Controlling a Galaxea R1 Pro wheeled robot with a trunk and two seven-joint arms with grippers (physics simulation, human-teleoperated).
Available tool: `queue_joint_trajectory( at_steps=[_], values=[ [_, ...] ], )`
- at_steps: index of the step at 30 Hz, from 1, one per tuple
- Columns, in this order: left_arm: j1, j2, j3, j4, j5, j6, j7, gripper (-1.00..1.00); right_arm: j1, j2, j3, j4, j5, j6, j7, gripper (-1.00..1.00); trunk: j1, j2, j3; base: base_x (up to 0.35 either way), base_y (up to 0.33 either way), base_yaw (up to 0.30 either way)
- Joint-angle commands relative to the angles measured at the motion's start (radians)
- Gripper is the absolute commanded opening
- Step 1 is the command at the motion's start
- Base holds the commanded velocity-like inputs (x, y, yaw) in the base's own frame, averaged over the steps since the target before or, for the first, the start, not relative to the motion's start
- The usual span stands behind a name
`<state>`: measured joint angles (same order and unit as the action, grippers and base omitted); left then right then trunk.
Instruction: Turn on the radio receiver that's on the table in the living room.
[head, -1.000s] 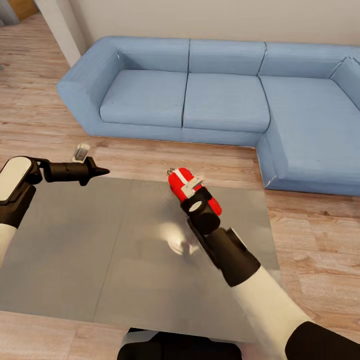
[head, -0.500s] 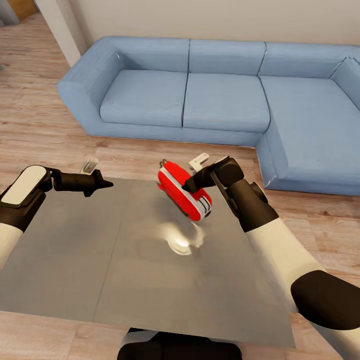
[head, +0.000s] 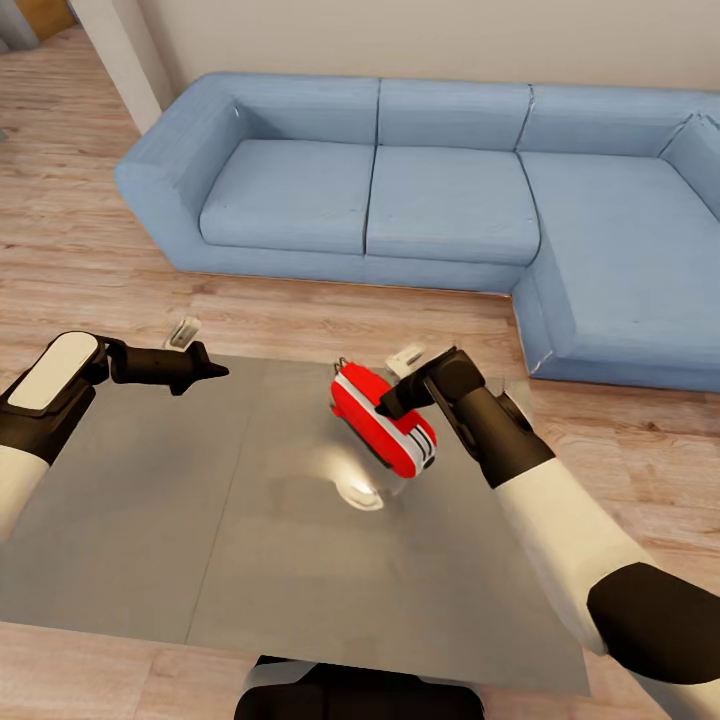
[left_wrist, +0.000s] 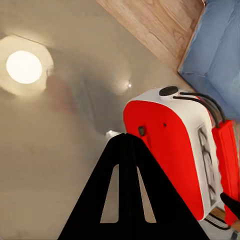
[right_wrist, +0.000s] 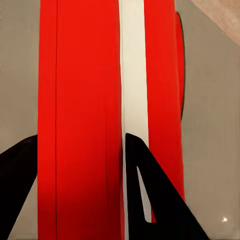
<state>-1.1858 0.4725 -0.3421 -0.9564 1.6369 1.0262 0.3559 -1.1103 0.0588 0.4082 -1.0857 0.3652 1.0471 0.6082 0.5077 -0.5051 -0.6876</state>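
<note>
Right gripper (head: 392, 398) clamped on radio receiver (head: 383, 420), raised tilted above table (head: 200, 520). Left gripper (head: 212, 371) pinched shut, hovering well apart near far table edge.

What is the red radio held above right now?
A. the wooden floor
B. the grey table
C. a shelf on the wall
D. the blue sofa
B. The radio receiver is held above the grey table, with the right gripper at its side and the blue sofa well behind it.
</note>
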Motion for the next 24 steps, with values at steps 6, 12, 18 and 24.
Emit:
queue_joint_trajectory(
  at_steps=[6, 12, 18, 24],
  values=[
    [0.0, 0.0, 0.0, 0.007, 0.0, 0.0, 0.0, -1.0, 0.032, 0.0, 0.0, -0.007, 0.0, -0.011, -0.018, -1.0, 0.0, 0.0, 0.0, 0.0, 0.0, 0.0],
    [0.0, 0.0, -0.002, 0.04, -0.002, 0.0, -0.002, -1.0, 0.067, 0.002, 0.0, -0.026, -0.003, -0.049, -0.052, -1.0, 0.0, 0.0, 0.0, 0.0, 0.0, 0.0],
    [0.0, -0.002, -0.003, 0.106, -0.121, -0.001, -0.046, -1.0, 0.115, 0.003, 0.0, -0.028, -0.005, -0.162, -0.1, -1.0, 0.0, 0.0, 0.0, 0.0, 0.0, 0.0],
    [0.0, -0.035, -0.08, 0.252, -0.288, -0.138, -0.291, -1.0, 0.116, 0.006, 0.0, -0.013, -0.011, -0.164, -0.099, -1.0, 0.0, 0.0, 0.0, 0.0, 0.0, 0.0]
  ],
)
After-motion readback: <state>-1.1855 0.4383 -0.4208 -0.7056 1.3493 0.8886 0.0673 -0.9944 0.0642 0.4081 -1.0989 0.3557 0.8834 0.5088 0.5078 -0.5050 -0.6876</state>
